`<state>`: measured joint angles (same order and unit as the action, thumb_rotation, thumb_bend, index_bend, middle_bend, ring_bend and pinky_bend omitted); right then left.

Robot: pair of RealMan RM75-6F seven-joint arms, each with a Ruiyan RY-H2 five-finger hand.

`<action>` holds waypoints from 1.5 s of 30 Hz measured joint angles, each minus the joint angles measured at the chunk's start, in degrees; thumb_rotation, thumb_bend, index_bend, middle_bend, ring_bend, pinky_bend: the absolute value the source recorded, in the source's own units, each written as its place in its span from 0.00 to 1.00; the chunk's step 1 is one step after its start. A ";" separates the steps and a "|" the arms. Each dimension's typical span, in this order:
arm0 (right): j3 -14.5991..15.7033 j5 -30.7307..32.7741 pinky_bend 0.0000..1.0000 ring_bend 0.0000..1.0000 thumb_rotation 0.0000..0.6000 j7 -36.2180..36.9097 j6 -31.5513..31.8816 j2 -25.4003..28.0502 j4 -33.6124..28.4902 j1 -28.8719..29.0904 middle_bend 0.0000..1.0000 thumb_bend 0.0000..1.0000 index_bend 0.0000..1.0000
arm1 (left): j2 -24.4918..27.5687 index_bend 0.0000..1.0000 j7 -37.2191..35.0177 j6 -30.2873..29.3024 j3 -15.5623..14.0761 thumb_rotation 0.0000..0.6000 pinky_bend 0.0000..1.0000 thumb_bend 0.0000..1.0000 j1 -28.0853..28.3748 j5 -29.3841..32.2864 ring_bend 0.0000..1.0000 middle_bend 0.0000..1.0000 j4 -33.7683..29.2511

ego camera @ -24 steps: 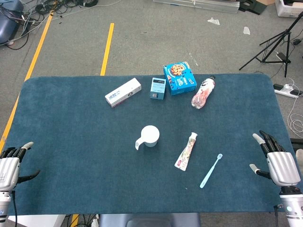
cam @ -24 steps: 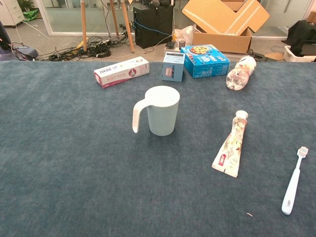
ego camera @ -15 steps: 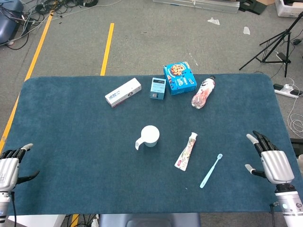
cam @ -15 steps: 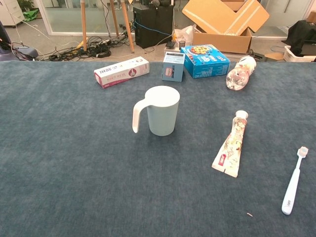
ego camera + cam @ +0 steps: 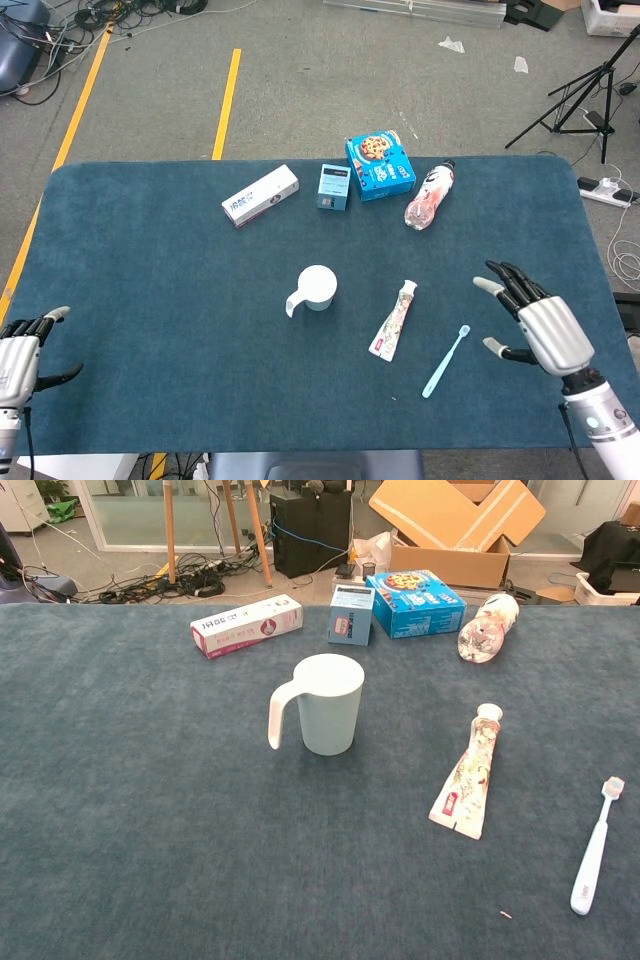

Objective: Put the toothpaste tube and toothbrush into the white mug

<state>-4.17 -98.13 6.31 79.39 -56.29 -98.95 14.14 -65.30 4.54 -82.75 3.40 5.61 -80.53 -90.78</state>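
The white mug (image 5: pixel 316 288) (image 5: pixel 323 704) stands upright mid-table with its handle toward the left. To its right the toothpaste tube (image 5: pixel 394 320) (image 5: pixel 467 772) lies flat, cap pointing away. Further right rests the light blue toothbrush (image 5: pixel 445 362) (image 5: pixel 593 846), bristle end pointing away. My right hand (image 5: pixel 535 324) hovers open just right of the toothbrush, fingers spread, touching nothing. My left hand (image 5: pixel 22 355) is open at the table's front left corner, far from everything. The chest view shows neither hand.
Along the far side of the blue table (image 5: pixel 150 280) lie a white and red carton (image 5: pixel 260 195), a small blue box (image 5: pixel 333 186), a blue cookie box (image 5: pixel 379 167) and a pink bottle (image 5: pixel 430 195) on its side.
My right hand has moved left from the table's right edge toward the toothbrush. The left hand and all objects stayed put.
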 measured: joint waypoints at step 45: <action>-9.10 30.54 0.10 0.00 1.00 -36.08 -33.52 -17.25 1.47 38.10 0.00 0.16 0.42 | 3.16 0.21 -3.95 -1.55 0.24 1.00 0.25 0.00 -2.31 0.99 0.32 0.38 -1.61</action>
<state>-13.28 -67.60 -29.77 45.87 -73.54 -97.49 52.23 -62.14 0.59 -84.31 3.64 3.30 -79.54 -92.39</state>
